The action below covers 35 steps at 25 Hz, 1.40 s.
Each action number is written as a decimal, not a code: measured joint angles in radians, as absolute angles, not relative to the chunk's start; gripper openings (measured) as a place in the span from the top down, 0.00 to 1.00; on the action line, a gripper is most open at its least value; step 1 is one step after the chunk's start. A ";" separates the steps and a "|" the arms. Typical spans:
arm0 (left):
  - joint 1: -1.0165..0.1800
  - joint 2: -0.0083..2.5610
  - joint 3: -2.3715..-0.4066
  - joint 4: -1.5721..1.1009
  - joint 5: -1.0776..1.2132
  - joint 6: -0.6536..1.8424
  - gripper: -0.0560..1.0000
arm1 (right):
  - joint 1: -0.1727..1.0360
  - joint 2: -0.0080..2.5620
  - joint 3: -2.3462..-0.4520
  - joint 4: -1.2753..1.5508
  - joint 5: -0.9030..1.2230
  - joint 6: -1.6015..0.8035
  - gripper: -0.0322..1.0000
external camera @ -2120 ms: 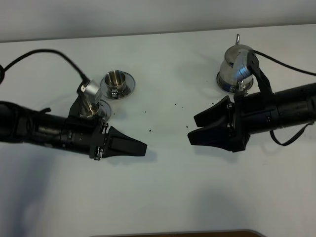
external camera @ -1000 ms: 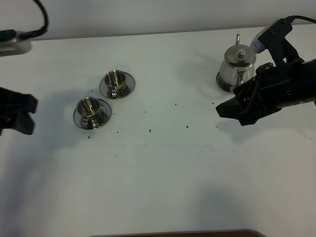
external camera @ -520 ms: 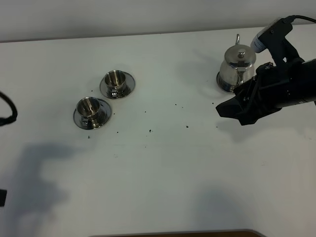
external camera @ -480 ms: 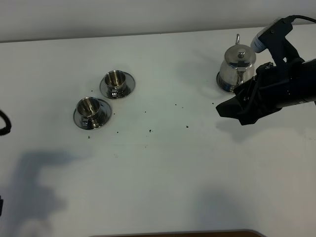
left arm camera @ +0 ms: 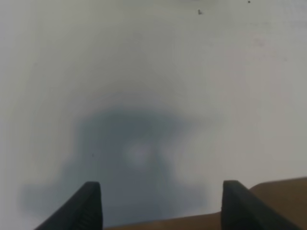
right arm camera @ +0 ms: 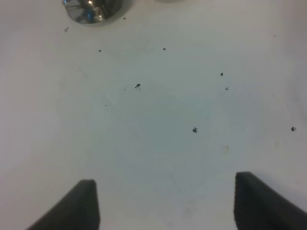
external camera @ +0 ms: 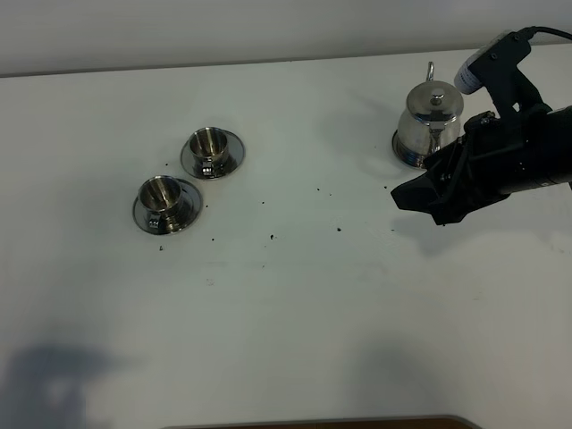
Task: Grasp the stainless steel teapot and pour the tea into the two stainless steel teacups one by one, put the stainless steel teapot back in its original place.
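White table (external camera: 295,322): 2 teacups (external camera: 211,143) on saucers (external camera: 237,152) left; teapot (external camera: 431,121) on coaster (external camera: 402,152) rear-right; dark specks (external camera: 272,237) mid.

I saw the teapot (external camera: 432,121) at two o'clock gleaming mirror-silver, like the rear teacup (external camera: 213,147) and front teacup (external camera: 164,197) near ten o'clock. The table (external camera: 295,304) was plain white, peppered with dark specks (external camera: 271,237). The right gripper (external camera: 404,195) was matte black.
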<state>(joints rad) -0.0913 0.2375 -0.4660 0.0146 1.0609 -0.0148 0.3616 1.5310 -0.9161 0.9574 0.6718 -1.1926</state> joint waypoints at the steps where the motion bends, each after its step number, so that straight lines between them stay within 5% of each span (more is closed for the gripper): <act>1: -0.091 0.215 -0.460 0.013 1.063 -0.015 0.39 | 0.362 1.531 -0.916 0.958 0.672 -1.193 0.40; 35: -0.083 0.004 -0.457 -0.007 1.065 -0.015 0.39 | 0.362 1.533 -0.916 1.131 0.652 -1.188 0.40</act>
<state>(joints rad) -0.0825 0.0041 -0.4574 -0.0072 1.0646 -0.0148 0.3616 1.5330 -0.9161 1.1314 0.6516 -1.1882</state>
